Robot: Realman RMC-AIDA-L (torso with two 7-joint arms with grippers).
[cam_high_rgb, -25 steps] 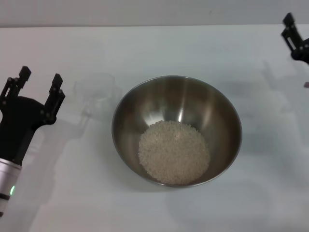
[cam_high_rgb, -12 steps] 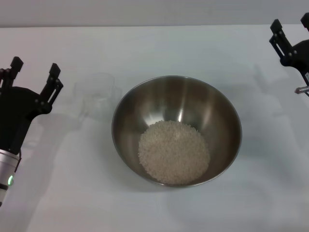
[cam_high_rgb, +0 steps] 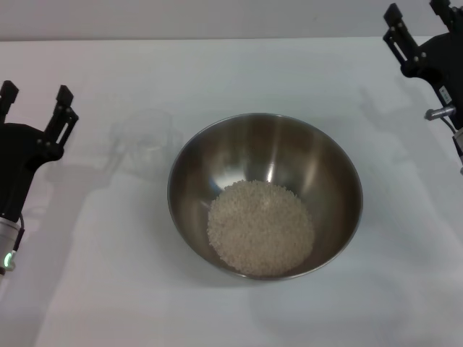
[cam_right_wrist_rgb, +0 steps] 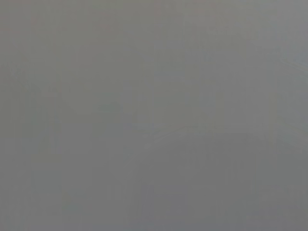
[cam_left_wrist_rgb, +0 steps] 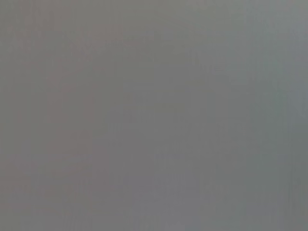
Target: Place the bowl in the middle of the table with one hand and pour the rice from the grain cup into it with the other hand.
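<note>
The steel bowl (cam_high_rgb: 265, 144) stands in the middle of the white table (cam_high_rgb: 231, 72) and holds a heap of rice (cam_high_rgb: 260, 227). The clear grain cup (cam_high_rgb: 145, 139) stands upright and empty just left of the bowl. My left gripper (cam_high_rgb: 36, 101) is open and empty at the left edge, well left of the cup. My right gripper (cam_high_rgb: 417, 22) is open and empty at the far right corner, away from the bowl. Both wrist views show only plain grey.
My left gripper has drawn back to the left, away from the cup. My right gripper has moved left, further into view. Bowl, rice and cup have not moved.
</note>
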